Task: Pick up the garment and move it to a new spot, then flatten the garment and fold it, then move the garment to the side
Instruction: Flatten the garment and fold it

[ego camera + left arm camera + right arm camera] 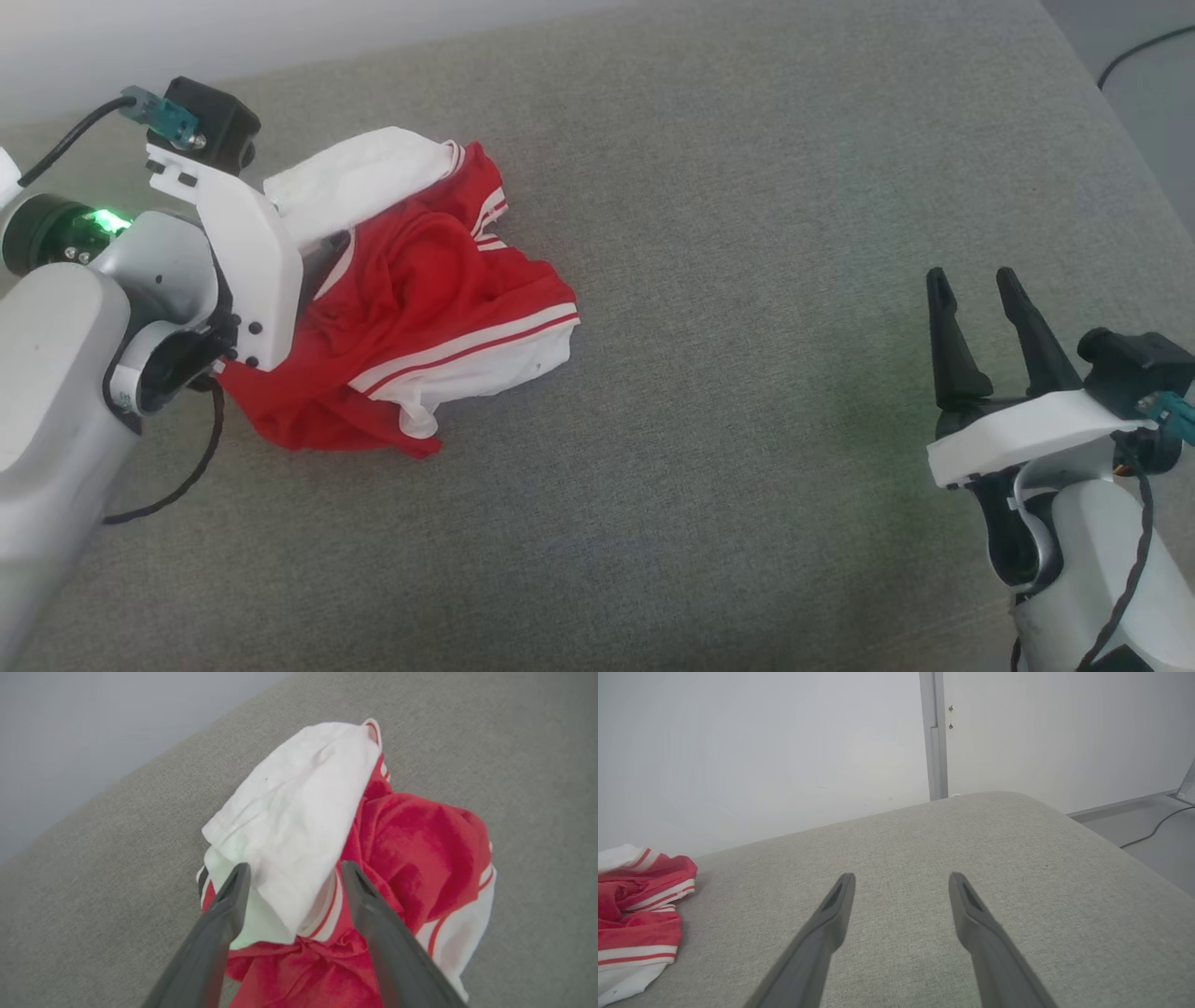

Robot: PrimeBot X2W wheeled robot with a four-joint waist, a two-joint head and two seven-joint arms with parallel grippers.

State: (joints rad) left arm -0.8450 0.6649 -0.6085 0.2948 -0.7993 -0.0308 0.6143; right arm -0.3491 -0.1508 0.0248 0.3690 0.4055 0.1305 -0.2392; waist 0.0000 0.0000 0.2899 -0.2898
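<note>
Lying crumpled near the far left edge of the grey woven cushion (747,420), the garment (420,308) formed a loose, rumpled heap of smooth red fabric. A matte white sleeve was folded over its far side, and white-and-red striped bands curved across its near side. The left gripper (294,870), with two long, dark, tapering fingers, stood spread wide over the heap, one finger on each side of the white sleeve, clamping nothing. The right gripper (971,275) hovered well apart, near the cushion's right edge, its jaws likewise parted and empty above bare, finely textured cloth.
</note>
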